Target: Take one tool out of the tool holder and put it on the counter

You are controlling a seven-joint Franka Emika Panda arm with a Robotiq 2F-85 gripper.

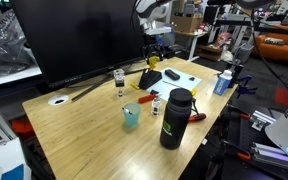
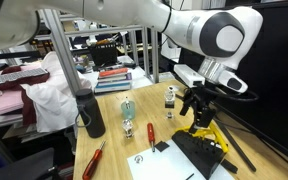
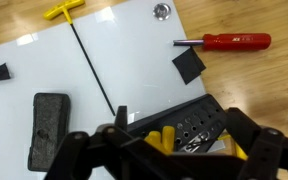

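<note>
The black tool holder [image 3: 189,122] with yellow-handled tools [image 3: 162,140] in its holes stands on a white mat [image 3: 94,70] on the light-wood counter [image 1: 89,140]. It also shows in both exterior views [image 1: 149,77] [image 2: 206,142]. My gripper [image 3: 184,148] is open and empty, with one finger on each side of the holder and just above it. It shows over the holder in both exterior views [image 1: 156,57] [image 2: 194,102]. A yellow T-handle tool [image 3: 66,12] with a long thin shaft lies on the mat.
A red screwdriver [image 3: 232,42], a black block [image 3: 49,118] and a black square [image 3: 189,65] lie near the holder. A black bottle [image 1: 174,118], a teal cup [image 1: 131,116] and small jars [image 1: 120,80] stand on the counter. A large dark monitor [image 1: 89,35] stands behind.
</note>
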